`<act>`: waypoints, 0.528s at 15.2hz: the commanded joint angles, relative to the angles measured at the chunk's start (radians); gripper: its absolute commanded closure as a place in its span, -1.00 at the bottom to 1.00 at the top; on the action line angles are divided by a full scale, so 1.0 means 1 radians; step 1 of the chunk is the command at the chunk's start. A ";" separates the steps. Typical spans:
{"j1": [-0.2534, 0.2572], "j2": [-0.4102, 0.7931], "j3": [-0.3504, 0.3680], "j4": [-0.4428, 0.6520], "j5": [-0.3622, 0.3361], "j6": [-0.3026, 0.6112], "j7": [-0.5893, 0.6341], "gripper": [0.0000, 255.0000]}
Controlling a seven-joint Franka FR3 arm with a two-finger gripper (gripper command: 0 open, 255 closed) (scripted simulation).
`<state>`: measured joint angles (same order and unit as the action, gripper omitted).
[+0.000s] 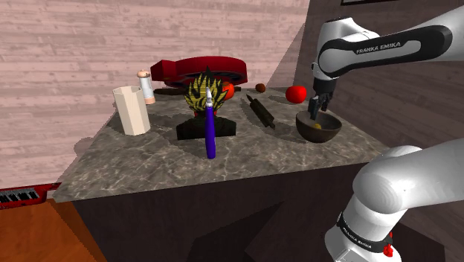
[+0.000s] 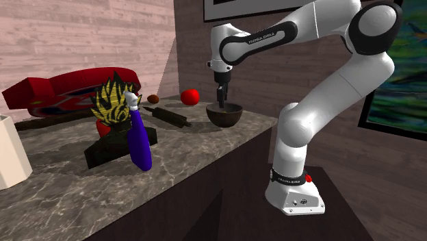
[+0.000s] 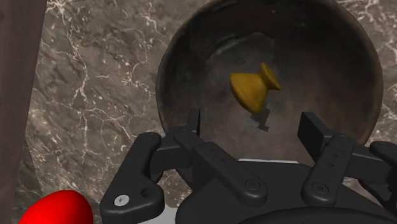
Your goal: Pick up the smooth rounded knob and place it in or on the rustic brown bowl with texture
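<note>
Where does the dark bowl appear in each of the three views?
Shoulder view: the bowl is at the right, near the counter corner, under the pincer.
Second exterior view: the bowl is in the middle, by the counter edge.
Wrist view: the bowl lies beyond the pincer, with the yellow knob inside.
Shared landmark: the red ball beside the bowl.

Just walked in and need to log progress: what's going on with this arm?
The white Franka arm holds its black two-finger gripper over the dark brown rounded bowl on the marbled grey countertop. The fingers stand open, touching nothing. The small yellow-brown flared knob lies on its side inside the bowl, so the placing looks done.
</note>
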<state>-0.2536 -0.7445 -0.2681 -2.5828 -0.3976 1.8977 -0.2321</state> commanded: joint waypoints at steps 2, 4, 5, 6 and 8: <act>0.000 0.000 0.000 0.000 0.000 0.000 0.000 -1.00; 0.000 0.000 0.000 0.000 0.000 0.000 0.000 -1.00; 0.004 -0.006 0.011 0.028 0.010 -0.035 -0.002 -1.00; 0.009 -0.011 0.022 0.057 0.020 -0.069 -0.004 -1.00; 0.015 -0.015 0.040 0.111 0.036 -0.129 -0.008 -1.00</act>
<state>-0.2410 -0.7551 -0.2366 -2.4982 -0.3691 1.8009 -0.2368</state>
